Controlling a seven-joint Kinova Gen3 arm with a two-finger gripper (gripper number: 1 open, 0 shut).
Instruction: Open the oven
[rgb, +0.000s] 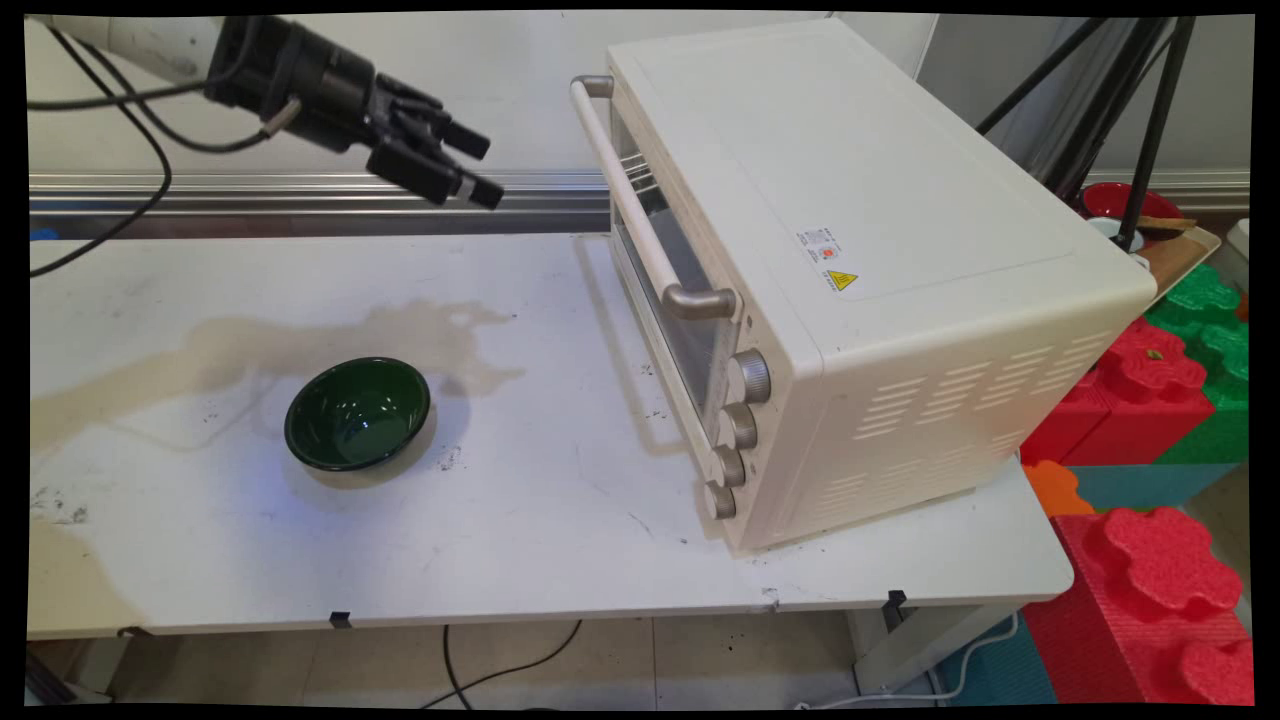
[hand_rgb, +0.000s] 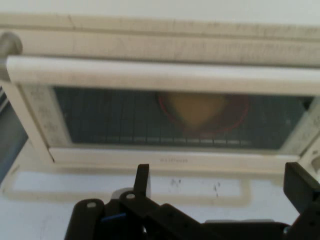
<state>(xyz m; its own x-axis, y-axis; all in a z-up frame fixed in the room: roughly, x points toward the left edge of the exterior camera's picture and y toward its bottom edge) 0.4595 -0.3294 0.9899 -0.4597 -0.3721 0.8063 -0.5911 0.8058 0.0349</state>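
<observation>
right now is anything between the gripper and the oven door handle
Nothing visible. The open gripper hangs in the air left of the toaster oven, facing its handle. The green bowl sits lower on the table, off that line.

Cream toaster oven (rgb: 880, 250), dark green bowl (rgb: 357, 413), white table (rgb: 540, 530).

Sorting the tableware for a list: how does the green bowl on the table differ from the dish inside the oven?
The green bowl sits in the open on the table; the dish rests on the rack behind the oven door glass. The bowl is dark green and empty; the dish looks red-rimmed with something yellow in it. Both are round.
</observation>
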